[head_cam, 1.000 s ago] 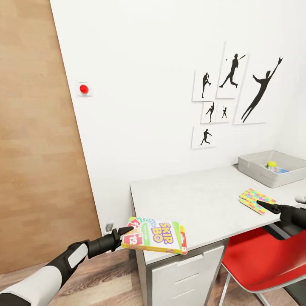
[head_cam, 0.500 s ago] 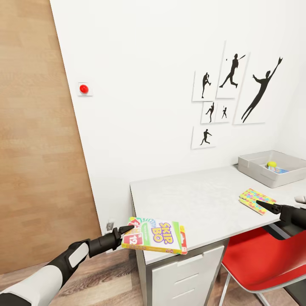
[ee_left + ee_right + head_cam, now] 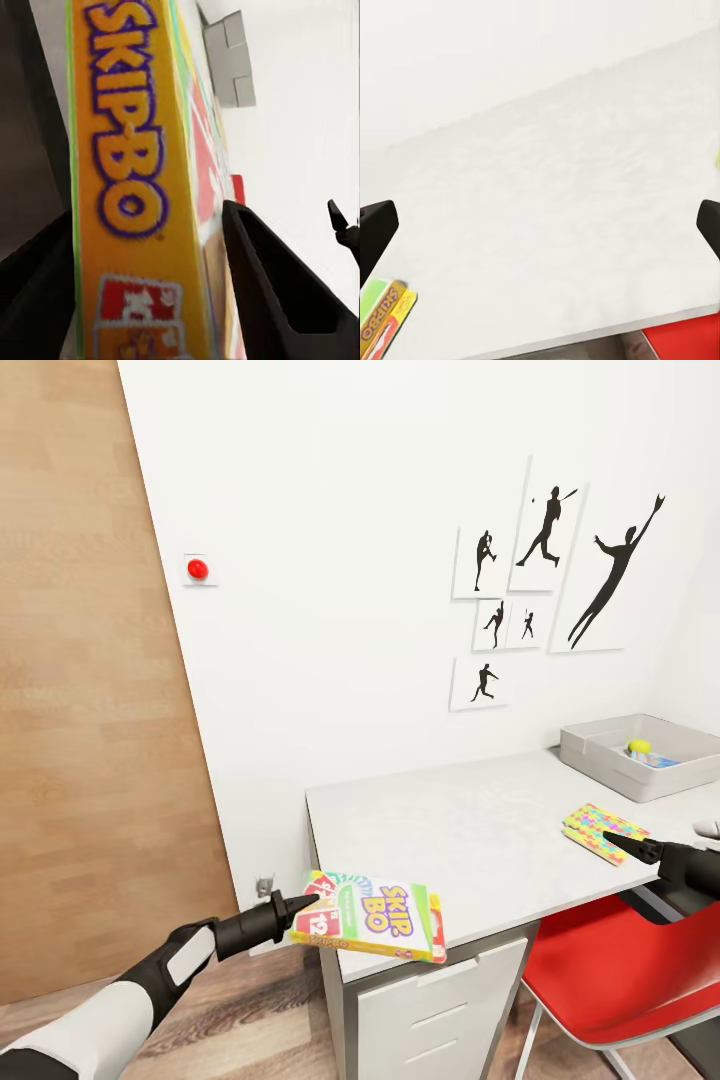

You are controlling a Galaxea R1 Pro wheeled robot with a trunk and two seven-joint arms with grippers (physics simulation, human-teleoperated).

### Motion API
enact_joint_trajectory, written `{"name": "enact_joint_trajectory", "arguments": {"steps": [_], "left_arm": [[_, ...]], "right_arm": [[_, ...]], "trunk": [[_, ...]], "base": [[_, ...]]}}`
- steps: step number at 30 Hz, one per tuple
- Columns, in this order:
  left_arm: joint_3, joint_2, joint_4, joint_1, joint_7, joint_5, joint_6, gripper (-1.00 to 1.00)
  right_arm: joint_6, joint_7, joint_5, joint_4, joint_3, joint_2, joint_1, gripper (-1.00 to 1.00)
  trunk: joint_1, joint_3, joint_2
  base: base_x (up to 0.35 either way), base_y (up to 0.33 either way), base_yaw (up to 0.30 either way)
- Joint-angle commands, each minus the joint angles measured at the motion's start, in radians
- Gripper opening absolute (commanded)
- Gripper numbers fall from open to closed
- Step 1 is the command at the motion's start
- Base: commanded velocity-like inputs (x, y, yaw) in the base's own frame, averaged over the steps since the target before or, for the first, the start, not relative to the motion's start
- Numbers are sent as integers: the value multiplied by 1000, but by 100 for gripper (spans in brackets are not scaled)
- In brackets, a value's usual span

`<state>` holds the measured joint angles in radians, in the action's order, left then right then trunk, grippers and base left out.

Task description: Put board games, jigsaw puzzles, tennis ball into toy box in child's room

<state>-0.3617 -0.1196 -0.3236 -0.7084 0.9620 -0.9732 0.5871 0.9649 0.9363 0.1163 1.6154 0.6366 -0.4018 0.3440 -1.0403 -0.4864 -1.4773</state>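
Outstretched, the left gripper (image 3: 303, 905) clamps a yellow-green board game (image 3: 375, 915) beside the table (image 3: 470, 840); the right gripper (image 3: 625, 847), fingers spread and empty, hovers near a jigsaw puzzle (image 3: 602, 830).

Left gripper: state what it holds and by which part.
The left gripper is shut on the Skip-Bo board game, its fingers pinching the box's short end nearest the arm. The right gripper is open and holds nothing.

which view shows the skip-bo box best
The head view: the whole Skip-Bo box shows, held at its end by the left gripper beside the table corner. The left wrist view gives a close-up of its edge; the right wrist view catches one corner.
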Motion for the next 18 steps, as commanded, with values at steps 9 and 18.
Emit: {"name": "enact_joint_trajectory", "arguments": {"steps": [9, 18], "left_arm": [[-8, 0, -127, 23, 27, -5, 10, -100], [-5, -7, -209, 62, 44, -5, 20, -100]], "right_arm": [[-13, 0, 5, 0, 0, 0, -2, 100], [-13, 0, 4, 0, 0, 0, -4, 100]], "trunk": [[0, -1, -1], [0, -1, -1]], "base": [[0, 0, 0], [0, 0, 0]]}}
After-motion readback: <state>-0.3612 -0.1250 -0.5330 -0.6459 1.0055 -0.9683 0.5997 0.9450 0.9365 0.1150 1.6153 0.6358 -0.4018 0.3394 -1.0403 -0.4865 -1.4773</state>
